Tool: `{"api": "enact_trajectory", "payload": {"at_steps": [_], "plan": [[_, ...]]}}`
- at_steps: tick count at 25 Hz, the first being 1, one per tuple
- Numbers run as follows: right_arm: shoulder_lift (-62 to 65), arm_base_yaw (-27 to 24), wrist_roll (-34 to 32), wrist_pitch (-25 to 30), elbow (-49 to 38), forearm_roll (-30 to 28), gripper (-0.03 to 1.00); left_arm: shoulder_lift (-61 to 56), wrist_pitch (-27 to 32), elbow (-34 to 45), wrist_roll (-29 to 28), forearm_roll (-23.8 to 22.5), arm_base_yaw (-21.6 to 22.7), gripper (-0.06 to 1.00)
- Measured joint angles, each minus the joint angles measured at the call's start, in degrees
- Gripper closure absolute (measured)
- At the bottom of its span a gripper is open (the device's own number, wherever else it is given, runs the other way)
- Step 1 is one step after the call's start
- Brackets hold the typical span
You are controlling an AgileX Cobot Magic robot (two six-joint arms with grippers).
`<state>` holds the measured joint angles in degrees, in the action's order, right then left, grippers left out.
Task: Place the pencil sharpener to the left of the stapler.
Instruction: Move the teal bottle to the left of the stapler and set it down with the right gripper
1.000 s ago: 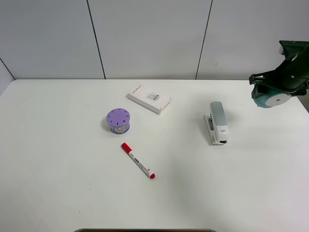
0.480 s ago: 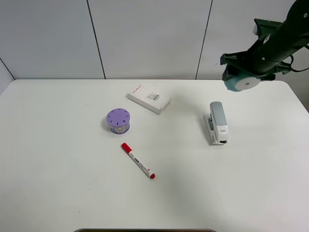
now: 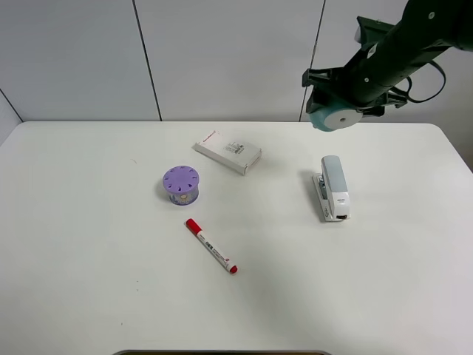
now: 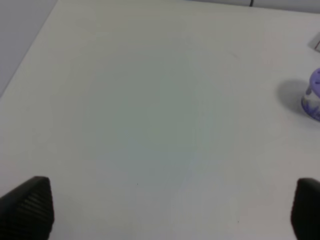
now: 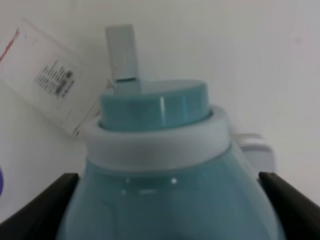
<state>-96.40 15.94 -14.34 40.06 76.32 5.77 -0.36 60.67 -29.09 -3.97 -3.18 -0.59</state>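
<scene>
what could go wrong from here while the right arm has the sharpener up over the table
1. The pencil sharpener is rounded and held high in the right gripper; it may slip, or roll if released from up there.
2. It seems to hang near the stapler; lowering it without moving further left could knock the stapler.
3. The white box lies left of the stapler, so overshooting might bump it.

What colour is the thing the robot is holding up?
The pencil sharpener is teal-green with a white round face; the exterior high view shows it best.
</scene>
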Motion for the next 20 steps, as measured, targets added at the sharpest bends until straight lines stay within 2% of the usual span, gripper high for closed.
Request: {"api": "enact_trajectory", "payload": {"at_steps": [10, 14, 20], "plan": [[-7.8, 6.4, -2.0, -0.8, 1.6, 0.5, 0.29, 0.0, 0.0, 0.0, 0.0, 0.0, 0.0, -0.01], [-11.2, 8.4, -2.7, 0.5, 4.8, 0.5, 0.29, 0.0, 0.0, 0.0, 0.0, 0.0, 0.0, -0.01], [-14.7, 8.7, -7.6, 4.5, 6.2, 0.2, 0.29, 0.0, 0.0, 0.0, 0.0, 0.0, 0.0, -0.01]]}}
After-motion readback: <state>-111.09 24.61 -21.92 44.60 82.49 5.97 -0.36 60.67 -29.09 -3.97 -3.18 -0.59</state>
